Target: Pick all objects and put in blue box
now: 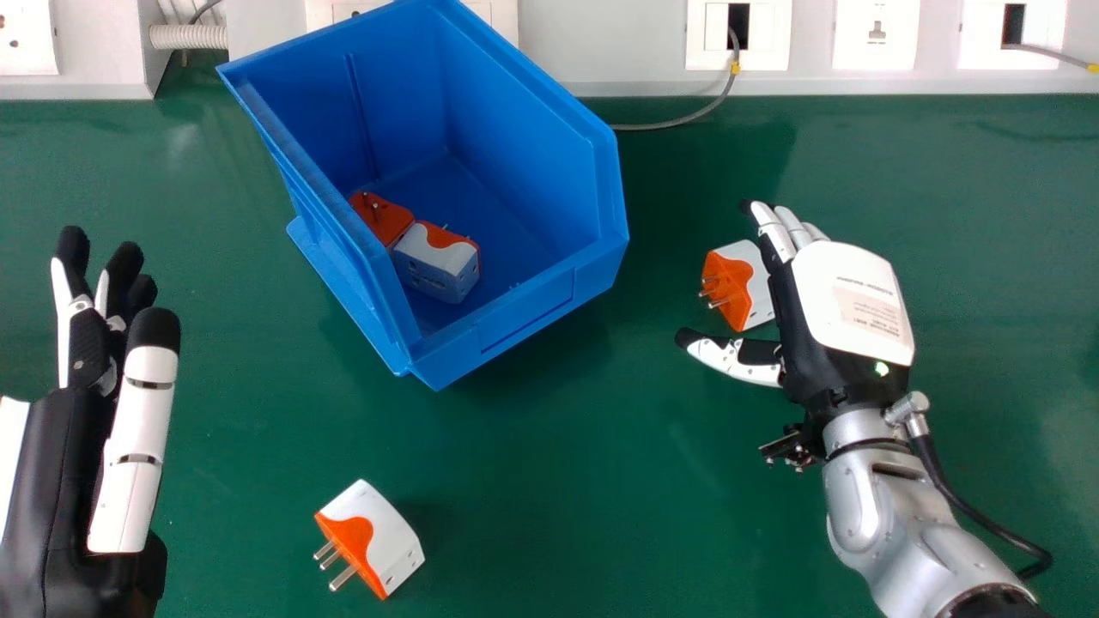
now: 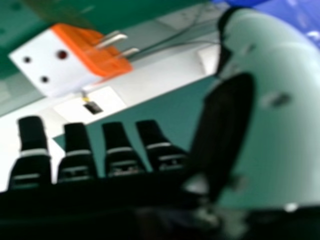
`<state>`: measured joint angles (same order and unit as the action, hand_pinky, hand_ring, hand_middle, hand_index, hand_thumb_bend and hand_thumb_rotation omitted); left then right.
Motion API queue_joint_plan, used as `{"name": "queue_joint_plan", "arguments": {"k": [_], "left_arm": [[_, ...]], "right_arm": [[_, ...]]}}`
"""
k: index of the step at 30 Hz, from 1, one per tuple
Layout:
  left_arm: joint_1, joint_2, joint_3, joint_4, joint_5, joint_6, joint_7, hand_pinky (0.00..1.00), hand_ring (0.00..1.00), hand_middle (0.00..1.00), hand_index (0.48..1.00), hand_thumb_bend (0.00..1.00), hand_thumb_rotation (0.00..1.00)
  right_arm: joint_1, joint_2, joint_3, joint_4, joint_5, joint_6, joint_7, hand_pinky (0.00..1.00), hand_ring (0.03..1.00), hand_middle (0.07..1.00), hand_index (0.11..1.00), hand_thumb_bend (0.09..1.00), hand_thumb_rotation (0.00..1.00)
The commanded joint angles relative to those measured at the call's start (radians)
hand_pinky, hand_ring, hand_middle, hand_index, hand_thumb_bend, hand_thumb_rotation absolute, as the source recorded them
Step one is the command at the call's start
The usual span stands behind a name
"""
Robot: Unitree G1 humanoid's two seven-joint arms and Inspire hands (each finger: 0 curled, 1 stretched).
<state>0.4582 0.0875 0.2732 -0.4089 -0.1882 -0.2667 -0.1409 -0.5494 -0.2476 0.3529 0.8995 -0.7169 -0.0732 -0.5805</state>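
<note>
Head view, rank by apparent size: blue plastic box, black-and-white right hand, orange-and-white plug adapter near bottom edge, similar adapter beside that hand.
1. Blue box
2. Right hand
3. Bottom adapter
4. Adapter beside hand, partly hidden

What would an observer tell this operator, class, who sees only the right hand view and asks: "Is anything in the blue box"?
Observer: Yes, two plug adapters lie in the blue box.
Operator: Besides the adapter near my right hand, is another outside it?
Observer: Yes, a loose adapter lies nearer the robot than the box.
Operator: Where's the left hand?
Observer: The left hand is left of the box.
</note>
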Motion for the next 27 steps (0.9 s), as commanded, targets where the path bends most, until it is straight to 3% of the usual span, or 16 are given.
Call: {"name": "queue_joint_plan", "arguments": {"k": [1, 7, 15, 19, 27], "left_arm": [[0.007, 0.011, 0.011, -0.029, -0.003, -0.001, -0.002, 1.00, 1.00, 1.00, 0.991, 0.40, 0.83], [0.004, 0.010, 0.014, -0.027, -0.024, 0.007, -0.010, 1.00, 1.00, 1.00, 0.993, 0.40, 0.83], [0.012, 0.007, 0.018, -0.038, -0.018, 0.013, -0.007, 1.00, 1.00, 1.00, 0.992, 0.39, 0.82], [0.017, 0.008, 0.020, -0.040, -0.025, 0.013, -0.010, 1.00, 1.00, 1.00, 0.997, 0.37, 0.84], [0.027, 0.017, 0.025, -0.058, -0.058, 0.036, -0.022, 1.00, 1.00, 1.00, 0.999, 0.39, 0.83]], "right_arm": [[-0.058, 0.008, 0.005, 0.018, 0.007, 0.015, 0.009, 0.76, 0.878, 0.908, 0.896, 0.491, 0.44], [-0.135, 0.030, 0.002, 0.109, 0.032, 0.058, 0.050, 0.76, 0.870, 0.903, 0.893, 0.499, 0.44], [-0.204, 0.036, 0.002, 0.174, 0.055, 0.102, 0.059, 0.76, 0.858, 0.892, 0.884, 0.516, 0.43], [-0.223, 0.036, 0.005, 0.188, 0.055, 0.131, 0.058, 0.76, 0.859, 0.892, 0.884, 0.521, 0.44], [-0.247, 0.021, 0.013, 0.220, 0.056, 0.159, 0.071, 0.75, 0.859, 0.891, 0.880, 0.538, 0.44]]}}
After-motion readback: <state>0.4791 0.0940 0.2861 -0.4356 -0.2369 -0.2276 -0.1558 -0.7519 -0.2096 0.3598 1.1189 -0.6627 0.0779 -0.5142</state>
